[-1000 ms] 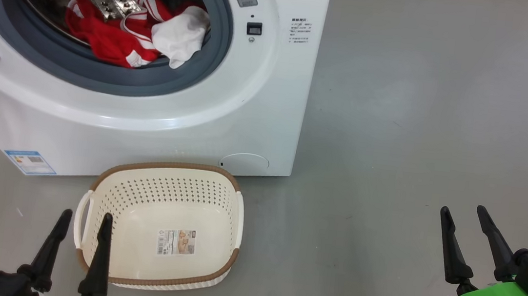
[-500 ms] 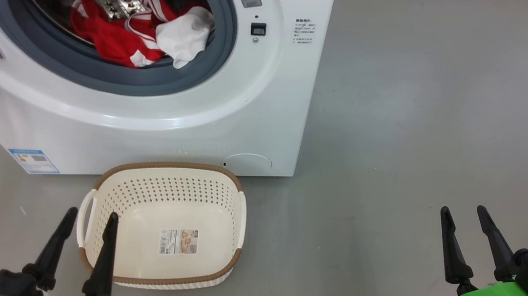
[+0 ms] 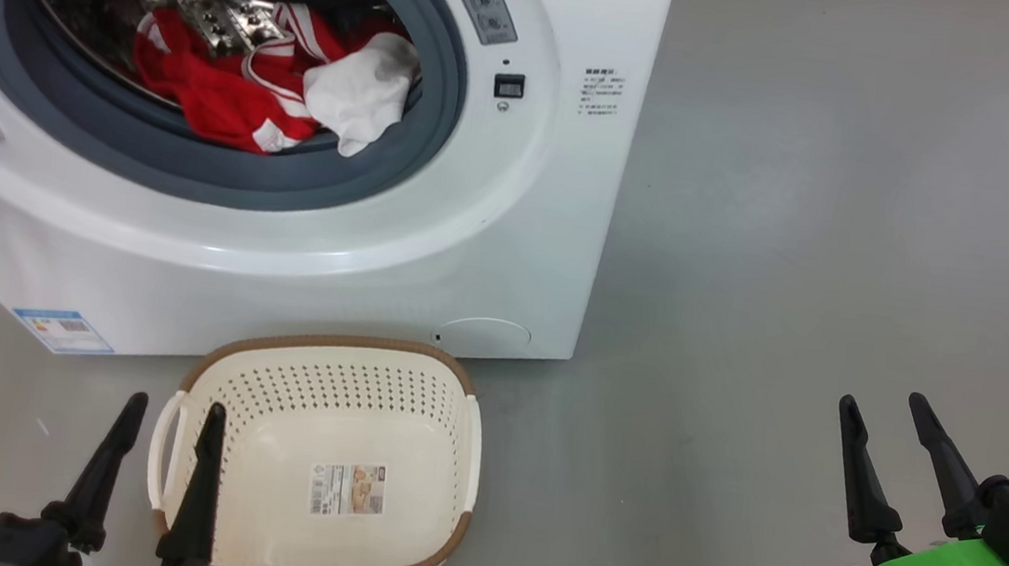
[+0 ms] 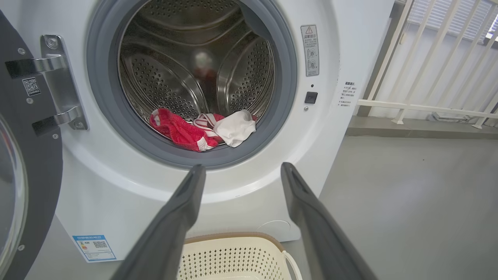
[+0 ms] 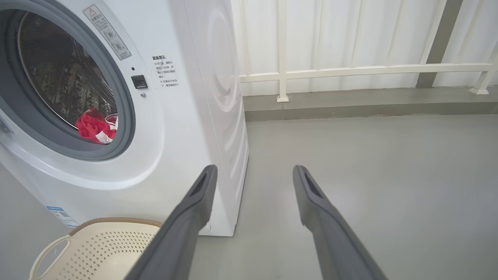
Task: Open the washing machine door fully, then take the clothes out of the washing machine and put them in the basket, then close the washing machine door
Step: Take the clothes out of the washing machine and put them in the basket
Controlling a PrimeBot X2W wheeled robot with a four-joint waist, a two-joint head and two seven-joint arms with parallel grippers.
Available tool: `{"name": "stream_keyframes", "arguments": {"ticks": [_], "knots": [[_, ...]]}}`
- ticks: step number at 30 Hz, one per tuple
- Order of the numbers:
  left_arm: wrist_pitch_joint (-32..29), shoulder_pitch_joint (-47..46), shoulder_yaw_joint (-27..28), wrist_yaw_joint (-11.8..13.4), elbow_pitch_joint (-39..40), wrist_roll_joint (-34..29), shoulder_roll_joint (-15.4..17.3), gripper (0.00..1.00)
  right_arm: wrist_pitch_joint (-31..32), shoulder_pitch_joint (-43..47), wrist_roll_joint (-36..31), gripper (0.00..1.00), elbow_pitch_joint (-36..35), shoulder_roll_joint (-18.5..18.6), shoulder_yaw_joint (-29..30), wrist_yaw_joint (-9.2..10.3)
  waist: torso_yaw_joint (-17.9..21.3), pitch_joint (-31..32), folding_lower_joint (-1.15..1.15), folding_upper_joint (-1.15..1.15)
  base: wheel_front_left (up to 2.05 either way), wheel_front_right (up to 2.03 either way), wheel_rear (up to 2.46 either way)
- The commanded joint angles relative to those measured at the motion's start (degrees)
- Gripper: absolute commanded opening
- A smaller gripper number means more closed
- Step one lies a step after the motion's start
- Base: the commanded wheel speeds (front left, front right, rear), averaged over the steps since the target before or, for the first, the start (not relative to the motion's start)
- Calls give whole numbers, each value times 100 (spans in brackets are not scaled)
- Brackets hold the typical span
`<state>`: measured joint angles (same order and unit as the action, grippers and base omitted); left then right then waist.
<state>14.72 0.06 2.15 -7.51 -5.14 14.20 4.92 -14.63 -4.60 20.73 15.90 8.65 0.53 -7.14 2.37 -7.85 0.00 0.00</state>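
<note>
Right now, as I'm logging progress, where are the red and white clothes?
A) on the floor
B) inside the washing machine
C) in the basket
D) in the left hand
B: the clothes lie inside the washing machine, just behind its opening, while the basket holds nothing but its sticker.

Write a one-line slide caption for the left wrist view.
Open left gripper faces the washing machine, its door wide open, clothes lying in the drum, basket below.
</note>
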Motion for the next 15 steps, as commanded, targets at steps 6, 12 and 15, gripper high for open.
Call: {"name": "stream_keyframes", "arguments": {"ticks": [6, 12, 15], "knots": [[28, -199, 189, 2, 132, 4, 129, 100, -37, -59, -47, 100, -146, 69, -141, -35, -4, -29, 0, 0, 109, -130, 21], [28, -227, 45, 2, 79, 84, 152, 100, -37, -72, -51, 100, -143, 63, -158, -35, 4, -45, 0, 0, 89, -94, 5], [28, -227, 44, 2, 56, 69, 172, 100, -37, -72, -57, 100, -146, 58, -155, -35, -1, -66, 0, 0, 24, -24, 0]]}}
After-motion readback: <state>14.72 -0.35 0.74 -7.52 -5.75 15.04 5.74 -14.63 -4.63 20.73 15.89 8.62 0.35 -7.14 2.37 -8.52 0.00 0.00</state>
